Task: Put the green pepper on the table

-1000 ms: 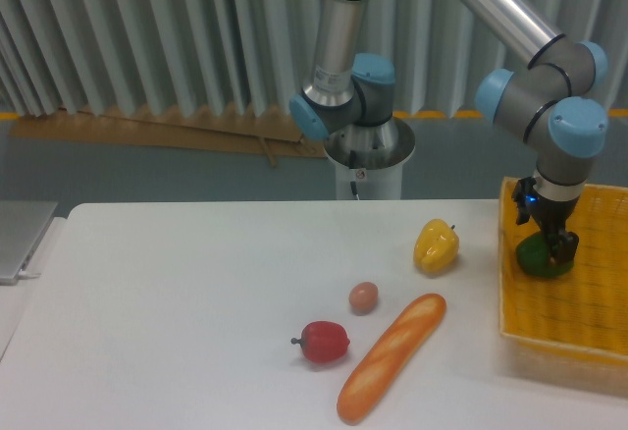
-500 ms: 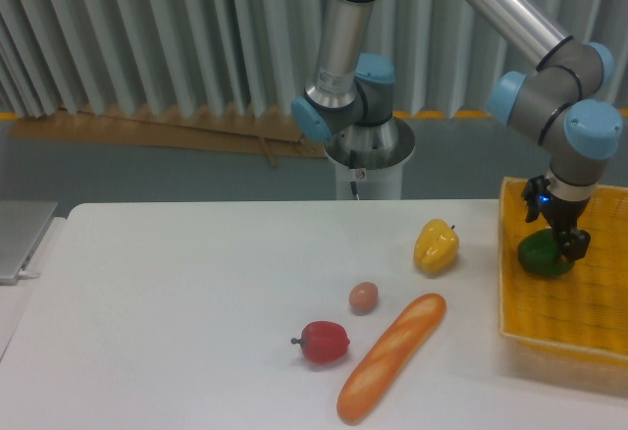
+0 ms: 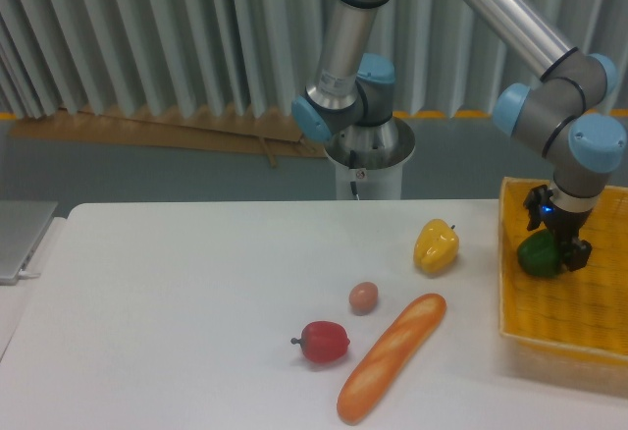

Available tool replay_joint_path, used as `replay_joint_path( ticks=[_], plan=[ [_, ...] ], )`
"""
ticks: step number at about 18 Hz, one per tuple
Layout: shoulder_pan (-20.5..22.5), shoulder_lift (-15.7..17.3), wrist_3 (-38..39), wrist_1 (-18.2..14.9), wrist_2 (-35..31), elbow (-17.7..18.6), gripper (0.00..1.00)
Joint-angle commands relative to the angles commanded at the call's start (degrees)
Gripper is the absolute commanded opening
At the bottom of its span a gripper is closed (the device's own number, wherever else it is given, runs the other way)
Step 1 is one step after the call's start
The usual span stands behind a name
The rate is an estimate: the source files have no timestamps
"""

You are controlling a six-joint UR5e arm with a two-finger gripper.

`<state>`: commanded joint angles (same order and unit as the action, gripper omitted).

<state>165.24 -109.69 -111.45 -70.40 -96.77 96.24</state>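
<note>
Green pepper (image 3: pixel 539 254) sat inside the yellow woven basket (image 3: pixel 569 314) at the right edge of the table (image 3: pixel 177 312), with the gripper (image 3: pixel 567 251) open just above it. Left of the basket on the tabletop lay a yellow pepper (image 3: pixel 436 245), egg (image 3: pixel 363 297), baguette (image 3: pixel 391 356) and red pepper (image 3: pixel 324 341).

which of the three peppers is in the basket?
The green pepper, right at the gripper inside the yellow basket. The yellow pepper and red pepper both lie on the white table.
</note>
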Motion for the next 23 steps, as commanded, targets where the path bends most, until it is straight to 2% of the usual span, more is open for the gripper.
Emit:
replay_joint_path(
  ticks=[2, 4, 5, 6, 8, 15, 17, 20, 23],
  plan=[
    [0.0, -0.4, -0.1, 0.3, 0.0, -0.1, 0.97],
    [-0.1, -0.4, 0.0, 0.3, 0.0, -0.2, 0.74],
    [-0.1, -0.4, 0.0, 0.3, 0.0, -0.2, 0.66],
    [-0.1, -0.4, -0.1, 0.3, 0.0, -0.3, 0.53],
    [-0.3, -0.5, -0.1, 0.3, 0.0, -0.3, 0.47],
    [-1.1, 0.6, -0.2, -0.1, 0.6, -0.7, 0.46],
    [-1.4, 3.0, -0.2, -0.9, 2.0, -0.7, 0.46],
    [-1.4, 5.3, -0.1, -3.9, 3.0, -1.0, 0.46],
    [-1.3, 6.9, 0.4, -6.3, 7.3, -1.1, 0.46]
  ],
)
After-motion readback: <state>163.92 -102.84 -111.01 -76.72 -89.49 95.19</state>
